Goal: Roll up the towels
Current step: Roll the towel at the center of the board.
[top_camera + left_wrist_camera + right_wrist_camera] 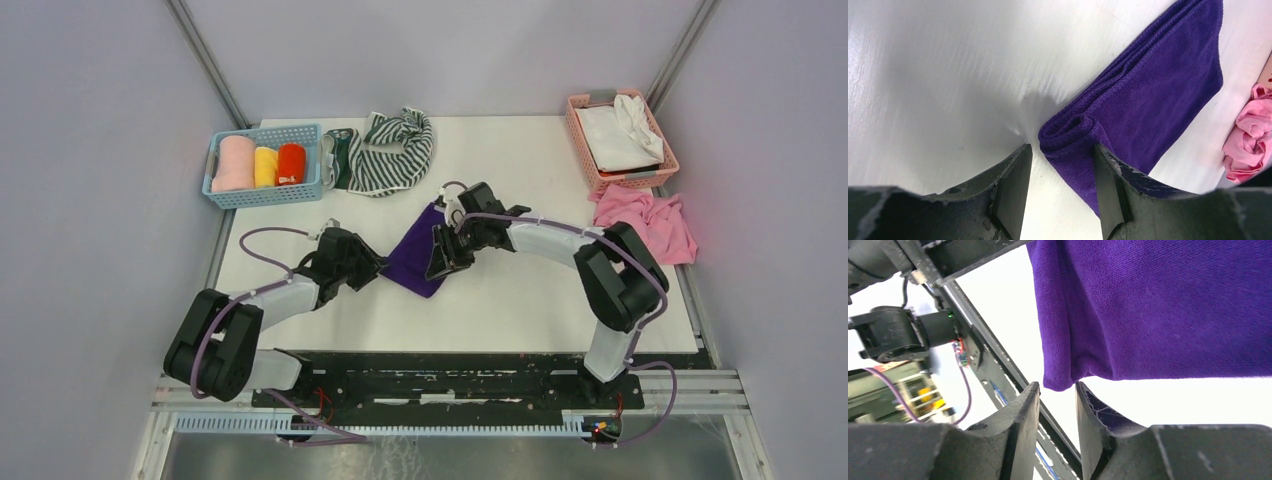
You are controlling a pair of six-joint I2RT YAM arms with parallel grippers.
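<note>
The small purple towel (416,256) lies folded on the white table, its near-left end curled into a short roll (1066,131). My left gripper (371,267) is open and straddles that rolled end (1060,151): the right finger (1106,185) touches the cloth, the left finger (1013,186) stands clear of it. My right gripper (441,262) is open at the cloth's near right corner (1057,386), with the purple corner (1058,375) just past its tips and not pinched. The striped towel (392,150) lies crumpled at the back of the table.
A blue basket (262,196) at the back left holds three rolled towels. A pink basket (586,150) at the back right holds white cloth. A pink cloth (648,222) lies bunched at the right edge, also showing in the left wrist view (1248,135).
</note>
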